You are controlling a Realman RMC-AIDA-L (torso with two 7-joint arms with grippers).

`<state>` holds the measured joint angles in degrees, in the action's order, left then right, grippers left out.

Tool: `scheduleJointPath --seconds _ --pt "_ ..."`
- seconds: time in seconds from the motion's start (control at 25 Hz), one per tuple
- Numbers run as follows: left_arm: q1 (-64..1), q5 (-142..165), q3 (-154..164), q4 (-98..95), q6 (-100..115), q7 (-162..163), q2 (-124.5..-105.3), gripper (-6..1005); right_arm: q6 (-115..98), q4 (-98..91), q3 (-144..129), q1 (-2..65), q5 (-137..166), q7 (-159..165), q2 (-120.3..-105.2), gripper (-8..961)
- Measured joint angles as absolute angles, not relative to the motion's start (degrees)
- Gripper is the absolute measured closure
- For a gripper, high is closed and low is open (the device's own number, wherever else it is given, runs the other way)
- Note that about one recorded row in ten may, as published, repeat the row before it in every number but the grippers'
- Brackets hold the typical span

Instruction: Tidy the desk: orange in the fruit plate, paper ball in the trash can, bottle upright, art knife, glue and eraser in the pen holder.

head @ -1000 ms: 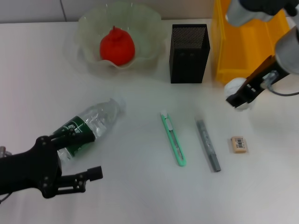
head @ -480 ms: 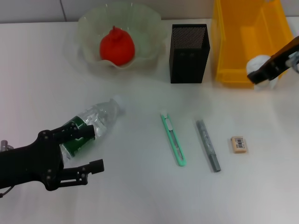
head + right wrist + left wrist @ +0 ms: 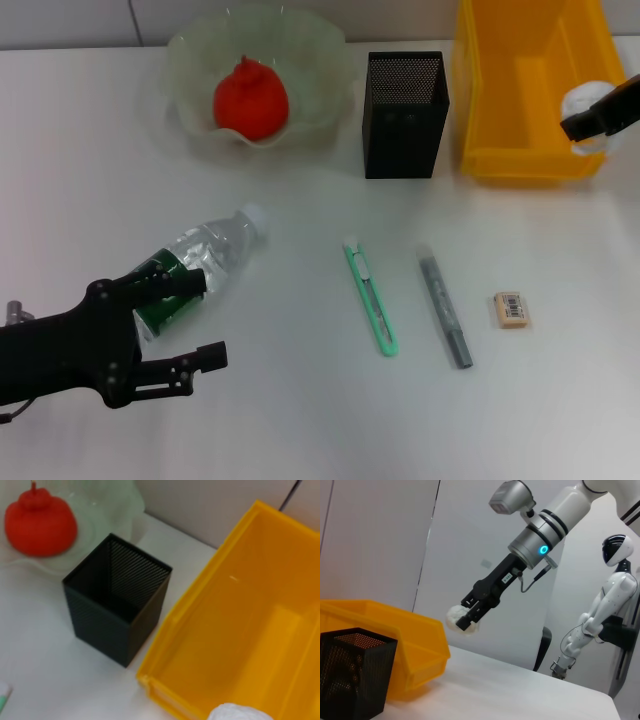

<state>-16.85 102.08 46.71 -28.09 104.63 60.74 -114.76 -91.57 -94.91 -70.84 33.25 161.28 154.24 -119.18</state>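
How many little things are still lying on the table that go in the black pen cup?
3: the green knife beside the bottle, the grey glue stick in the middle, and the eraser farthest toward the right pincer's side. None seem hidden.

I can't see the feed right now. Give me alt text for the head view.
The right end effector holds the paper ball over the near right rim of the yellow trash bin. The left end effector hovers above the lying bottle. The orange sits in the fruit plate; art knife, glue and eraser lie before the pen holder.
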Motion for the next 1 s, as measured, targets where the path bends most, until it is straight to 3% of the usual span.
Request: scheduleJointPath --seconds 0.56,0.92,1.0 --pt "-17.5 102.6 46.8 -27.8 104.0 60.3 -115.68 136 -70.8 -83.8 -70.9 32.9 160.6 153.0 -119.18 388" --pt "-17.1 102.7 46.8 -27.7 104.0 60.2 -115.84 137 -59.0 -70.3 -71.0 37.4 159.3 152.0 -119.18 388" --pt "-17.1 102.7 46.8 -27.7 104.0 60.2 -115.84 137 -58.7 -70.2 -71.1 37.4 159.3 152.0 -119.18 333"
